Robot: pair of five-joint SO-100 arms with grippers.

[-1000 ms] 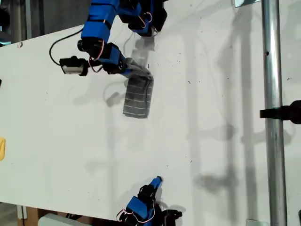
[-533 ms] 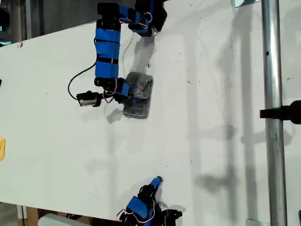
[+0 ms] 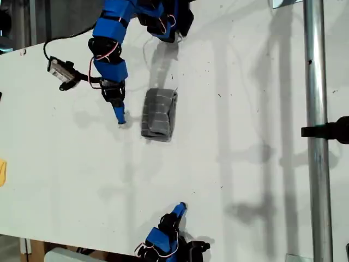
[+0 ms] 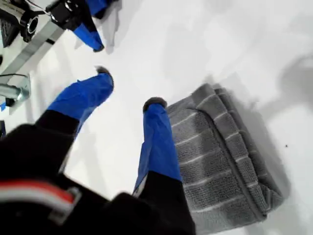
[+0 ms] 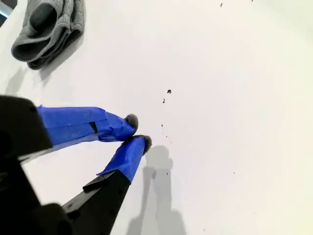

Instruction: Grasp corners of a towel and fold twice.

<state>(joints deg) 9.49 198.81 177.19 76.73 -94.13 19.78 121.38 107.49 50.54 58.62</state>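
The towel (image 3: 158,113) lies folded into a small thick grey striped bundle on the white table (image 3: 245,109), in the upper middle of the exterior view. My first gripper (image 3: 120,118) hovers just to the exterior view's left of it, apart from the cloth. In the first wrist view this gripper (image 4: 129,89) is open with nothing between its fingers, and the towel (image 4: 220,156) sits beside one finger. My second gripper (image 3: 182,207) rests near the table's front edge, far from the towel (image 5: 49,27). Its fingertips nearly touch, so the second gripper (image 5: 138,131) is shut and empty. The corners are hidden in the folds.
A metal pole (image 3: 316,136) with a black clamp (image 3: 332,130) runs down the exterior view's right. A yellow object (image 3: 2,172) pokes in at that view's left edge. Small dark specks (image 5: 168,91) mark the table.
My first gripper has let go of the towel and swung away to the exterior view's left. The towel now lies folded and flatter. The second arm has not moved.
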